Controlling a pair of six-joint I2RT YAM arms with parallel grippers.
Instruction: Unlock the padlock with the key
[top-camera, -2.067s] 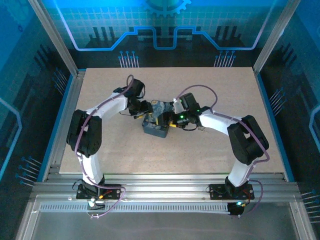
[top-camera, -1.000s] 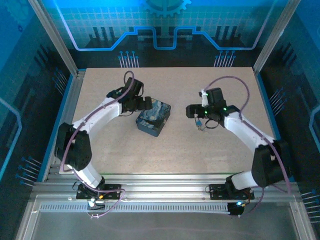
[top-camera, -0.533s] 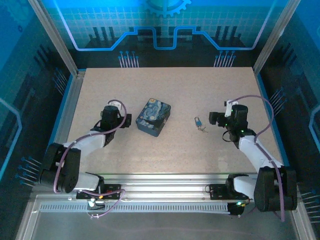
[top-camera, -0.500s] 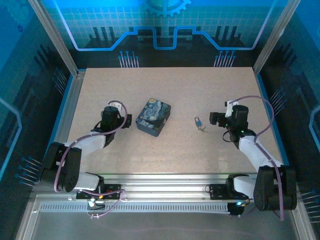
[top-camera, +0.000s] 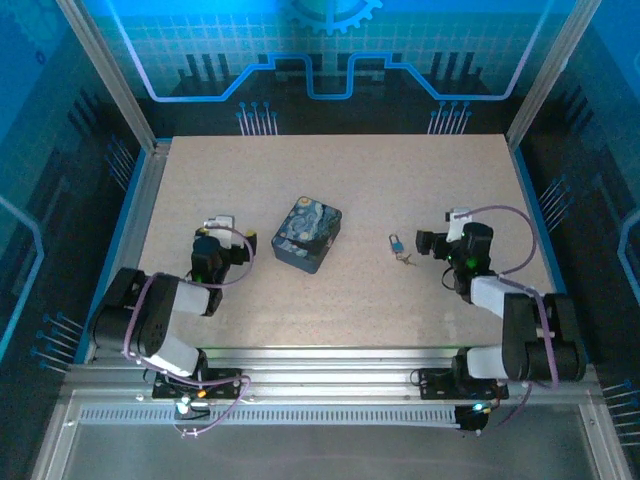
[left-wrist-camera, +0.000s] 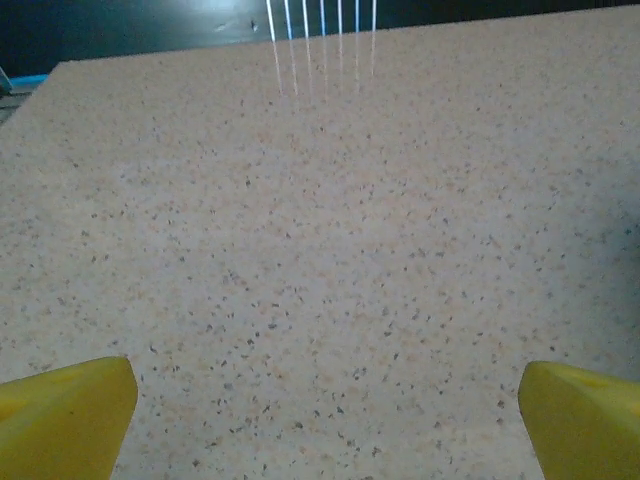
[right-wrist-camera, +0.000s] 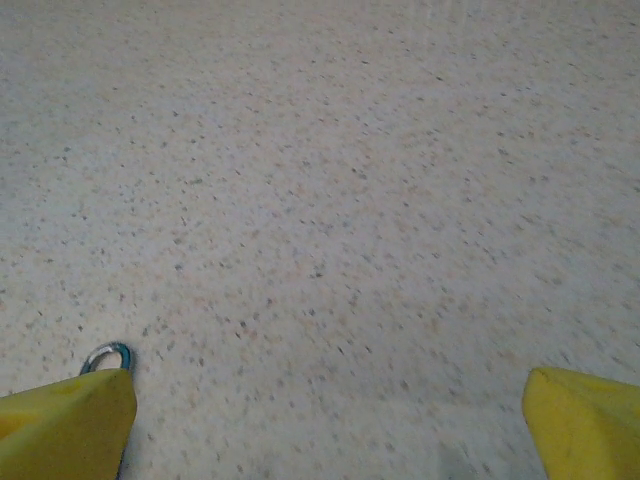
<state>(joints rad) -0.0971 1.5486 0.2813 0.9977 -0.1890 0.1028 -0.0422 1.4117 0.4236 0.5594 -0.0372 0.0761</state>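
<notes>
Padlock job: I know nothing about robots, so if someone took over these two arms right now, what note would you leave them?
Left gripper: open, empty, over bare table.
Right gripper: open, empty, just right of the padlock.
Padlock: lies on the table, right of the tin.
Key: lies close by the padlock on its near side; too small to tell whether they touch.
Done: nothing is held; too small to tell whether the lock is open.
Left: probably steady the padlock, pick up the key, insert and turn it.
</notes>
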